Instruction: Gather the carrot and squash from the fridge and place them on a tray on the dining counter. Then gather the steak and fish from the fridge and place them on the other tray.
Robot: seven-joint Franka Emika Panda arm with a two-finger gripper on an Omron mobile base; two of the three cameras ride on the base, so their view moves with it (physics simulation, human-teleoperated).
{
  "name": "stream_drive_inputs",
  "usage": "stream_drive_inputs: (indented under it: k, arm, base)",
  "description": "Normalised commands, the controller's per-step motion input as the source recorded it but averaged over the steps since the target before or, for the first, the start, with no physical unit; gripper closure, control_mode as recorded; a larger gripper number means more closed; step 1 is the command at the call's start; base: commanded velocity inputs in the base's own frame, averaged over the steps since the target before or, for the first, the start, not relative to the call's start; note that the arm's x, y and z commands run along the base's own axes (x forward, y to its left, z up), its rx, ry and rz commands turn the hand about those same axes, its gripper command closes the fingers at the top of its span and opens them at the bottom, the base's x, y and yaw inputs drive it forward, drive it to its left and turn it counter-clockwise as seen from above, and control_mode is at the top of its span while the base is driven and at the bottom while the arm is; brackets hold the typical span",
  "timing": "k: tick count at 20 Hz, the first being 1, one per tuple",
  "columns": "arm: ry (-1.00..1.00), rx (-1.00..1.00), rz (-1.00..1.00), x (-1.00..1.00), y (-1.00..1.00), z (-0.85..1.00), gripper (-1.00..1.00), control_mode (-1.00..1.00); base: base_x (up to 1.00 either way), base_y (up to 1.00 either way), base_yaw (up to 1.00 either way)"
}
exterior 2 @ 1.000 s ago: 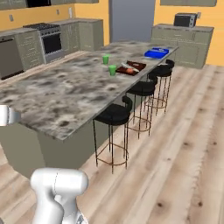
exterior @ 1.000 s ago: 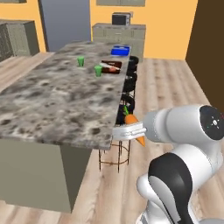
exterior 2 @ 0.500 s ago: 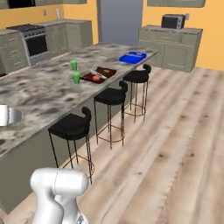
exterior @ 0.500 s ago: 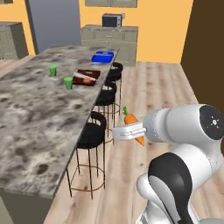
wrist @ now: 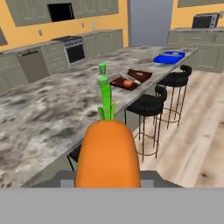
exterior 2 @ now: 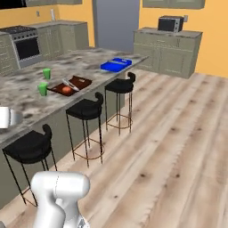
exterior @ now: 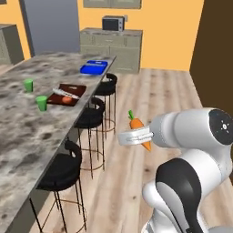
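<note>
Whole scene has swung since the earlier frames: the base drove along the stool side of the island, so the far end of the surface now sits closer. The things on it did not move; the carrot stays clamped.

Left base view: pincer point(exterior: 136, 136) closed on the carrot point(exterior: 139, 130), held out over the wood floor, well clear of the surface point(exterior: 27, 136). Blue tray point(exterior: 94, 67) lies at the far corner by the stool-side edge; a dark board point(exterior: 66, 93) with something round and orange-red nearer along that edge. Advice: keep the carrot level while the base closes in, then carry it high over the stools point(exterior: 93, 117) before lowering onto a tray.

Right base view: blue tray point(exterior 2: 116, 64) near the far end of the surface point(exterior 2: 26, 95); board point(exterior 2: 70, 84) mid-edge, two green cups point(exterior 2: 43, 88) beside it.

Hand view: carrot point(wrist: 108, 151) blocks the lower centre; finger contact hidden. Whether the board counts as the second tray is hard to tell.
</note>
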Motion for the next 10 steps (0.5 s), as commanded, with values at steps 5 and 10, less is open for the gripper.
stream_drive_inputs:
  k: [5,10]
  arm:
    - [0.00,0.00,0.00,0.00,0.00,0.00,1.00,1.00]
    - [0.00,0.00,0.00,0.00,0.00,0.00,1.00,1.00]
  base:
    - [1.00,-0.53,0.11]
    - [1.00,-0.29,0.24]
